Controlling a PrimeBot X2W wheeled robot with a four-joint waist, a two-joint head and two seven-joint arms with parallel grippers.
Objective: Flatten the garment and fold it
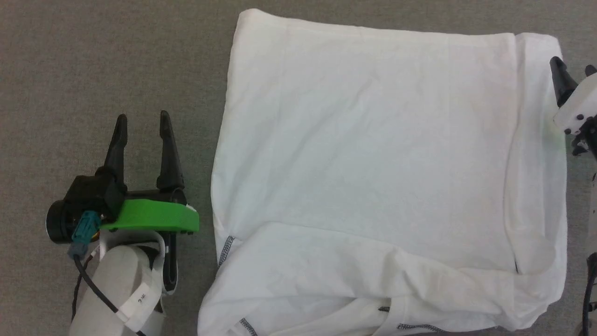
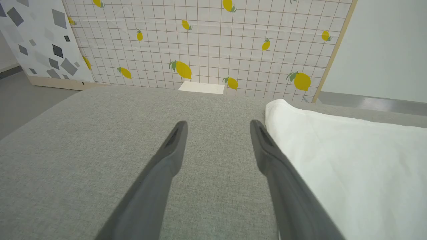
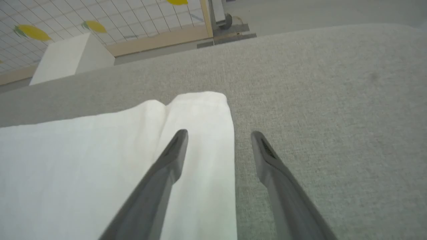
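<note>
Head view: the shirt (image 1: 364,154), centre frame, looks light, limp and soft, probably best pinched at its right-edge fold. Left gripper (image 1: 143,123) and right gripper (image 1: 572,64) fingers spread wide, empty.

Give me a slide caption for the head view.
Partly folded white garment on grey fabric surface, open left tool beside its left edge, right tool at its right edge.

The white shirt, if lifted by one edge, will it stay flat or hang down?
The shirt likely hangs limp: its folded-over part drapes softly. Pushed, it probably bunches on the textured grey surface rather than slides.
</note>
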